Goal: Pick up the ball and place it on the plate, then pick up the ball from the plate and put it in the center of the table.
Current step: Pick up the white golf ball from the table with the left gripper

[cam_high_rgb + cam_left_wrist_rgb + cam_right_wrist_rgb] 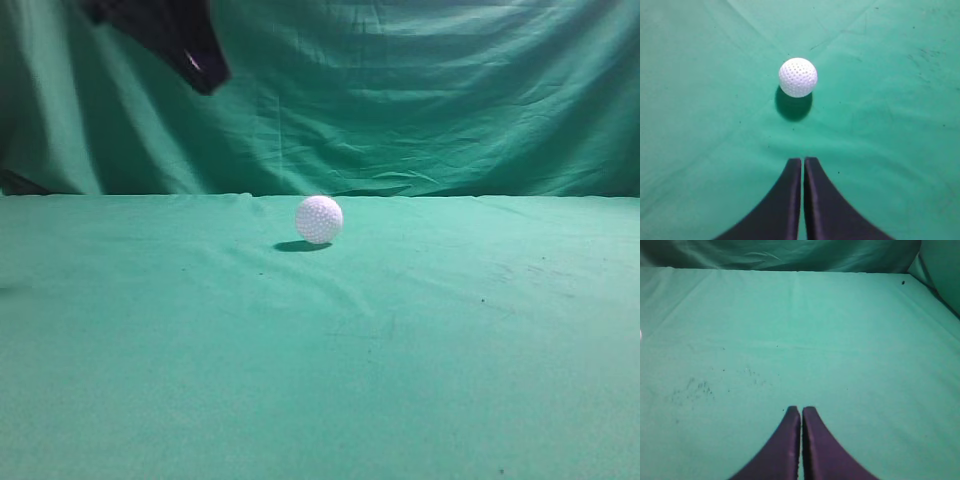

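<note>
On the green-cloth worktop [200, 360], near its middle in the exterior view, the white dimpled golf ball [319, 219] is sitting alone and casting a small shadow to its left, with the darker green curtain [450, 90] hanging behind. That view is showing only a dark piece of the left arm [180, 40] up in the top left corner, well above the cloth, and nothing of the right arm. Looking down, the left wrist view is showing what the exterior cannot: the left pincer [803, 161] is hovering with its two black fingers pressed together, gripping nothing, and the ball [798, 77] is lying just ahead of the tips, apart from them. Meanwhile the right wrist view is showing the right pincer [801, 410] likewise closed and empty over bare, faintly speckled cloth, with only a white sliver at its left edge.
</note>
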You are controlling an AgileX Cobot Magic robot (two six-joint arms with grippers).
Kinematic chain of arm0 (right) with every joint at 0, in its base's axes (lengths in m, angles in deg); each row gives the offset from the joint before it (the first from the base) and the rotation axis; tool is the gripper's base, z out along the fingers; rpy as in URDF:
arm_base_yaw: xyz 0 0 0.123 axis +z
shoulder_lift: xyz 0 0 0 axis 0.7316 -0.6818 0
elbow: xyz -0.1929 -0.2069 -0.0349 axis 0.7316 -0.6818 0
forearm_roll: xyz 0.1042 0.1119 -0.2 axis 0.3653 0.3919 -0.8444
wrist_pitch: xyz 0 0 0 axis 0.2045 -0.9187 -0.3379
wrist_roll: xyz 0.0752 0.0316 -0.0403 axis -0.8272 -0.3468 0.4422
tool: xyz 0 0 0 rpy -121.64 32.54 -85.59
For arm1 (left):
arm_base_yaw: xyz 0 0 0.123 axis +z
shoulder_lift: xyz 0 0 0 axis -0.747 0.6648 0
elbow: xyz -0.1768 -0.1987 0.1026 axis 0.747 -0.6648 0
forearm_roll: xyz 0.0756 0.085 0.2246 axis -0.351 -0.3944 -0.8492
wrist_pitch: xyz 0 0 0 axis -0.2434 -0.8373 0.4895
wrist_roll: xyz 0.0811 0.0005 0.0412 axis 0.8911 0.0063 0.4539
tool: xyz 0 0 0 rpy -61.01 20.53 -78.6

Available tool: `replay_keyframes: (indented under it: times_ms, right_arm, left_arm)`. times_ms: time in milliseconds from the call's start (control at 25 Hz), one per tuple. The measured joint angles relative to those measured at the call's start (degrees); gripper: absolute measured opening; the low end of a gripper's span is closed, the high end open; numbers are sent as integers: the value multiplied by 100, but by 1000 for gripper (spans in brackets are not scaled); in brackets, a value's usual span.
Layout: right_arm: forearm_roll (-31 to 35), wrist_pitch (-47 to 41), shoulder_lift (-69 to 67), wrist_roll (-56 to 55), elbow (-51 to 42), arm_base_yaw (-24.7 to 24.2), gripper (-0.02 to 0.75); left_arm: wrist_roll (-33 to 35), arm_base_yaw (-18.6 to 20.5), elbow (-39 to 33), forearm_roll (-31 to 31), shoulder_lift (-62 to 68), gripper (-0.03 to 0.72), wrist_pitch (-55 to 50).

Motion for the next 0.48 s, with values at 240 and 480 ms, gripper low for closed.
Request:
replay_keyframes:
  times_ms: [240,480]
  right_arm:
    - [0,0,0,0,0,0,0]
    - [0,0,0,0,0,0,0]
  left_arm:
    - [-13,-298,1071,-622,1109,107,-157]
    - [-429,-353,1859,-647,1784,417,-346]
